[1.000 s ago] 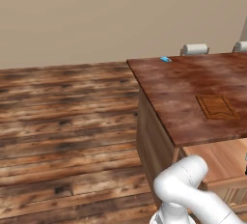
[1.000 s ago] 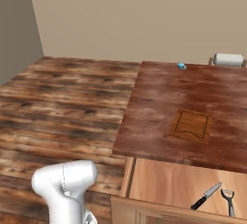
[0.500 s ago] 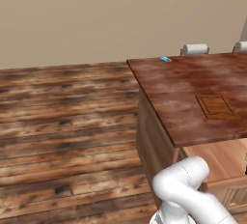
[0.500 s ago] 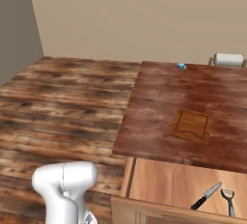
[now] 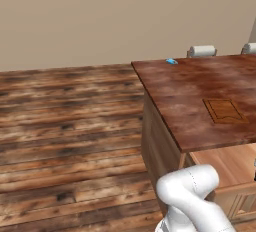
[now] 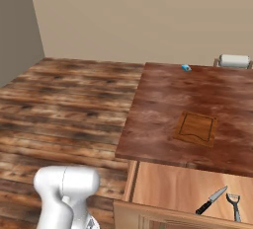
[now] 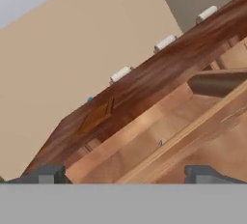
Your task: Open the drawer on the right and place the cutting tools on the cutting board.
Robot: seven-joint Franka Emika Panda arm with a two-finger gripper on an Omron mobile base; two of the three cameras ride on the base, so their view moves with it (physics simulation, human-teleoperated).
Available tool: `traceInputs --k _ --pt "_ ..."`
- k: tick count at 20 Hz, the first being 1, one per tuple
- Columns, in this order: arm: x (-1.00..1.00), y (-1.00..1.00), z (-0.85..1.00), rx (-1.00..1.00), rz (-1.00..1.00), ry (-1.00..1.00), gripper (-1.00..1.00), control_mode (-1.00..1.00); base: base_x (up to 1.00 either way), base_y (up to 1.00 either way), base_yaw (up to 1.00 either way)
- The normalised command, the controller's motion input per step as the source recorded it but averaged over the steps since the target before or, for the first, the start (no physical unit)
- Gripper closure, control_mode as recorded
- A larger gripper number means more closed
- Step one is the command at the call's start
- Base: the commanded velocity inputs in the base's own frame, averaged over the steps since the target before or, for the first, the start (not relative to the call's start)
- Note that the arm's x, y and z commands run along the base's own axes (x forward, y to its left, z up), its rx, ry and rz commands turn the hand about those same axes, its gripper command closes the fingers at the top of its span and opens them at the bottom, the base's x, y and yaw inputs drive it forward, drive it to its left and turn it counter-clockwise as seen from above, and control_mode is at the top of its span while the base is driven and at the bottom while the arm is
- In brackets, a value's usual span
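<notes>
Only the arm has shifted since a second ago; jaws spread wide, empty.
Pale tan drawer (image 6: 163, 186) stands open, small dark-handled knife (image 6: 211, 200) lying inside; orange-brown grooved board (image 6: 196, 128) bare.

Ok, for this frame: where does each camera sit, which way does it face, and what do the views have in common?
Left base view: behind the arm on its left, facing forward and down over the countertop and cutting board; white arm at lower right.
Right base view: behind on its right, over the open drawer with the knife; arm at lower left.
Hand view: rolled, low beside the drawer; the open gripper at the bottom.
All three share the board and countertop.
</notes>
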Motion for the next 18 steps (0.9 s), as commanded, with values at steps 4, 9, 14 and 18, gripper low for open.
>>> traceInputs --k 4,9,14,18 --pt "0.3 0.66 0.22 -0.36 0.09 0.25 -1.0 -1.0 0.0 0.0 0.0" --pt "0.4 0.43 0.29 -0.34 0.09 0.27 -1.0 -1.0 0.0 0.0 0.0" --pt "0.39 0.16 0.41 -0.33 0.08 0.27 -1.0 -1.0 0.0 0.0 0.0" --pt "0.44 0.09 0.37 -0.32 0.08 0.3 -1.0 -1.0 0.0 0.0 0.0"
